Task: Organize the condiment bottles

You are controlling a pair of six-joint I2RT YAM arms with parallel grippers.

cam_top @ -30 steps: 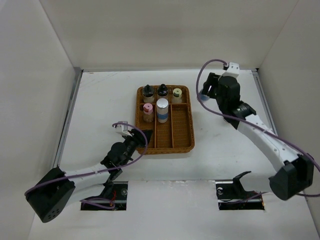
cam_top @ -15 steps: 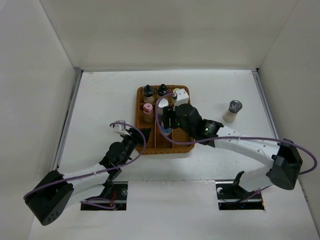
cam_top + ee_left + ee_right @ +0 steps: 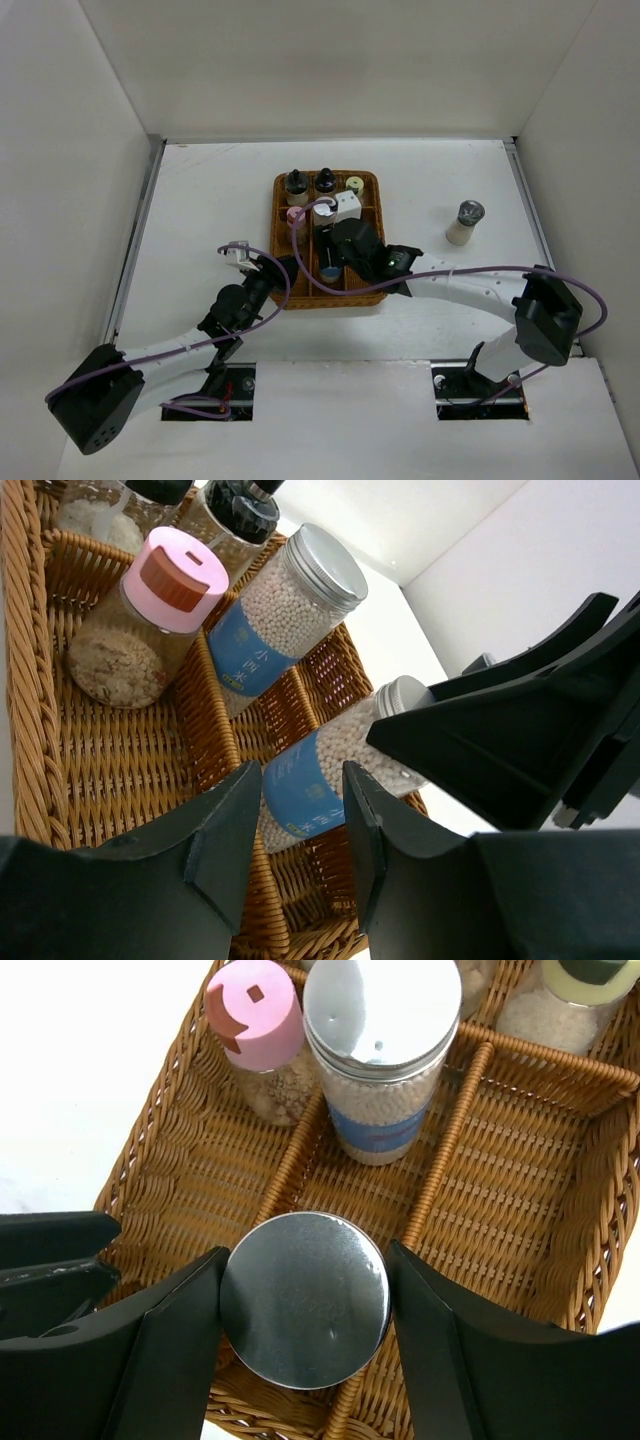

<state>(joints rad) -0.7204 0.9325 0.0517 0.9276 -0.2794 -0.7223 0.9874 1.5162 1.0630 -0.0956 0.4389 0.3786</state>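
One blue-label bottle (image 3: 303,1295), shifted nearer along the middle compartment of the wicker tray (image 3: 505,1195) since 0.5 s ago, is clamped by the right gripper (image 3: 305,1305).

A brown wicker tray (image 3: 277,205) with divided compartments sits on the white table (image 3: 200,200).

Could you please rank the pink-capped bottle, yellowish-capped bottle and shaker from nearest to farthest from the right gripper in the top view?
From the right gripper, shut on a blue-labelled bottle:
1. Pink-capped bottle, tray left side.
2. Yellowish-capped bottle, tray's far right corner.
3. Shaker, on the table, right of the tray.
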